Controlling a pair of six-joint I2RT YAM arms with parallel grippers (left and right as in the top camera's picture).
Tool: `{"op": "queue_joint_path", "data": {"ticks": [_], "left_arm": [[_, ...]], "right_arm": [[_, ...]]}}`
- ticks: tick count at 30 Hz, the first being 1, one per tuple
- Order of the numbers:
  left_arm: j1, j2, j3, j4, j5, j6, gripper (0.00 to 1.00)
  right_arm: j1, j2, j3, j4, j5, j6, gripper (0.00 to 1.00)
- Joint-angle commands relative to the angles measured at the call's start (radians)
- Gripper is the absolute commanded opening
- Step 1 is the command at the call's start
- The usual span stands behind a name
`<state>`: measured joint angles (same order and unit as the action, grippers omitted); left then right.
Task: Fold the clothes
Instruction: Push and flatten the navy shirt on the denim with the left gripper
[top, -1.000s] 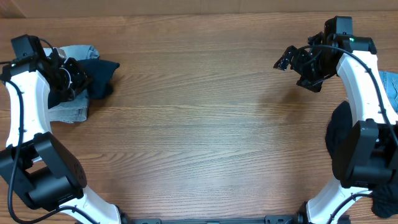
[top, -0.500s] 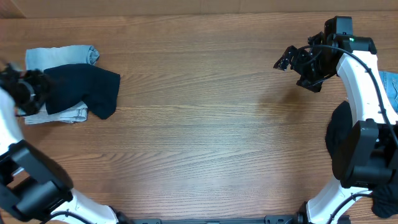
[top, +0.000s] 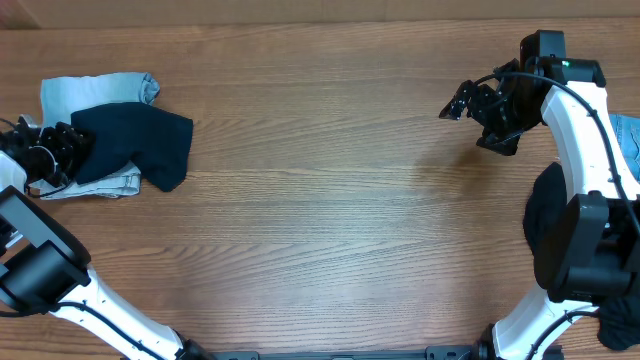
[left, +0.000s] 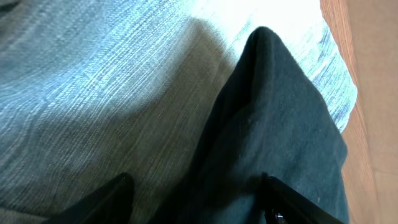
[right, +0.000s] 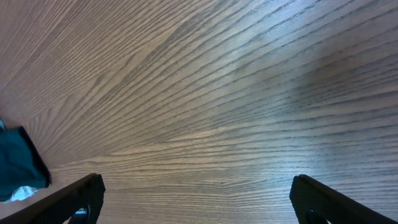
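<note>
Pulled back leftward, left jaws gape; dark garment (left: 273, 137) lies between them.

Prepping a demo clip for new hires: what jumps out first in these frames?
First, the dark navy garment draped over light-blue denim at the far left of the wooden table, with the left tool open at the pile's left edge. Next, the right tool at the upper right, wide open over bare wood and holding nothing.
</note>
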<state>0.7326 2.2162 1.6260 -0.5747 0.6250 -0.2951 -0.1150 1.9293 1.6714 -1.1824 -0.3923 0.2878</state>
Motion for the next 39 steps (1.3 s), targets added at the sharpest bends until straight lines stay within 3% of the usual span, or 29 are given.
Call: {"op": "queue_joint_path", "data": {"ticks": [1,4,8,13,17,22,31,39], "left_arm": [[-0.021,0.004,0.014,-0.002,0.024,0.03,0.67],[-0.055,0.004,0.014,0.005,0.093,0.03,0.43],[-0.058,0.004,0.014,0.008,0.135,0.029,0.22],[-0.058,-0.003,0.054,0.032,0.214,0.064,0.08],[-0.058,-0.008,0.192,-0.027,0.199,0.063,0.06],[-0.056,-0.008,0.235,-0.048,0.124,0.07,0.06],[0.007,-0.008,0.335,-0.023,0.122,0.12,0.1],[0.026,-0.008,0.353,-0.151,-0.1,0.271,0.1]], "right_arm": [[0.003,-0.033,0.018,0.001,-0.002,0.0,1.0],[0.003,-0.033,0.018,-0.001,-0.002,0.0,1.0],[0.003,-0.033,0.018,-0.002,-0.002,0.0,1.0],[0.003,-0.033,0.018,-0.002,-0.002,0.0,1.0],[0.003,-0.033,0.018,-0.009,-0.002,0.0,1.0],[0.003,-0.033,0.018,-0.009,-0.002,0.0,1.0],[0.002,-0.033,0.018,-0.009,-0.002,0.0,1.0],[0.002,-0.033,0.018,-0.009,-0.002,0.0,1.0]]}}
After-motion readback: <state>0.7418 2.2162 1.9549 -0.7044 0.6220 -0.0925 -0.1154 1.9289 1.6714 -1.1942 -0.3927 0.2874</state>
